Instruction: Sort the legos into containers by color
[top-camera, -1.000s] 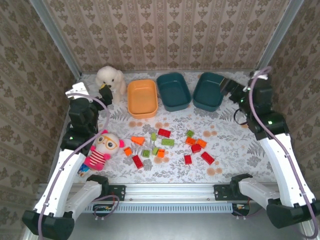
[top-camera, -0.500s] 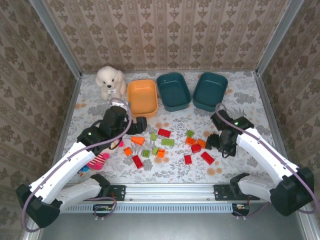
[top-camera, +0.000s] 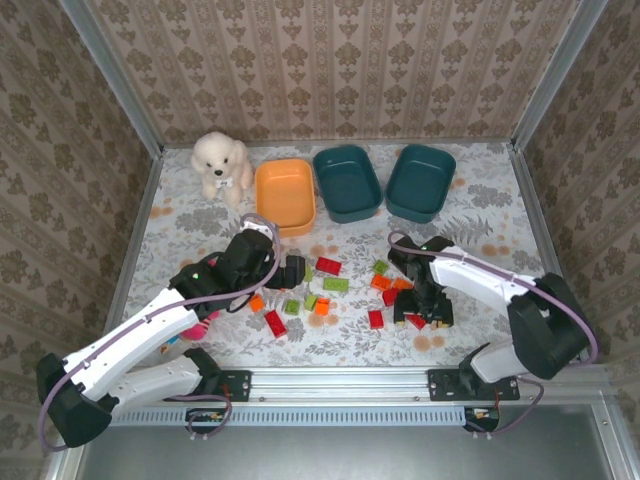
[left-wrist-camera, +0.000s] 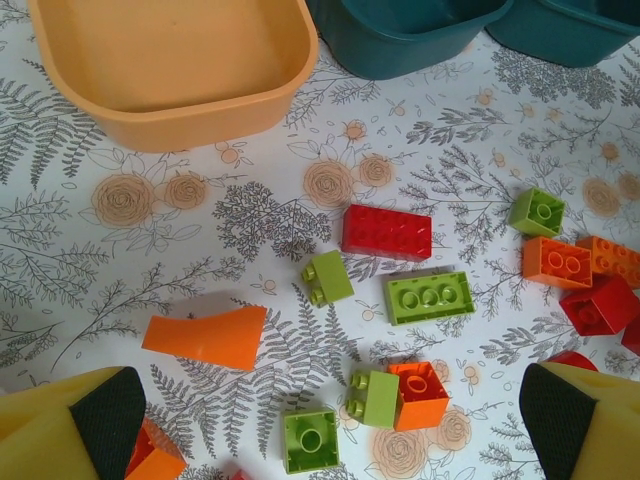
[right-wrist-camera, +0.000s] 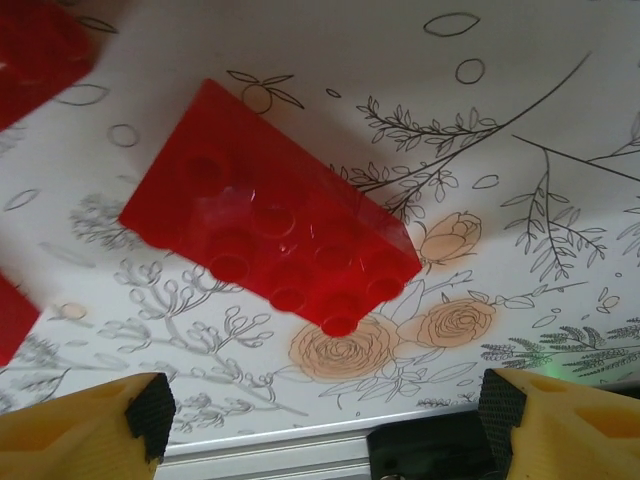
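Red, orange and light green legos lie scattered mid-table. The orange tub (top-camera: 285, 195) and two teal tubs (top-camera: 347, 183) (top-camera: 420, 182) stand in a row at the back. My left gripper (top-camera: 291, 272) hangs open over the pile's left side. In the left wrist view my left gripper (left-wrist-camera: 327, 420) has a green brick (left-wrist-camera: 310, 438) and a green-orange pair (left-wrist-camera: 400, 395) between its fingers (left-wrist-camera: 95, 420); an orange slope piece (left-wrist-camera: 205, 335) lies up left. My right gripper (top-camera: 418, 310) is low and open over a red brick (right-wrist-camera: 270, 245), which lies flat ahead of the right gripper (right-wrist-camera: 320, 420).
A white plush dog (top-camera: 222, 163) sits at the back left beside the orange tub. A pink-and-yellow plush toy (top-camera: 195, 325) lies partly under my left arm. The table's metal front rail (top-camera: 340, 385) runs close behind the right gripper.
Both arms have swung from the back corners down to the brick pile: the left to its left side, the right over the red brick at front right.
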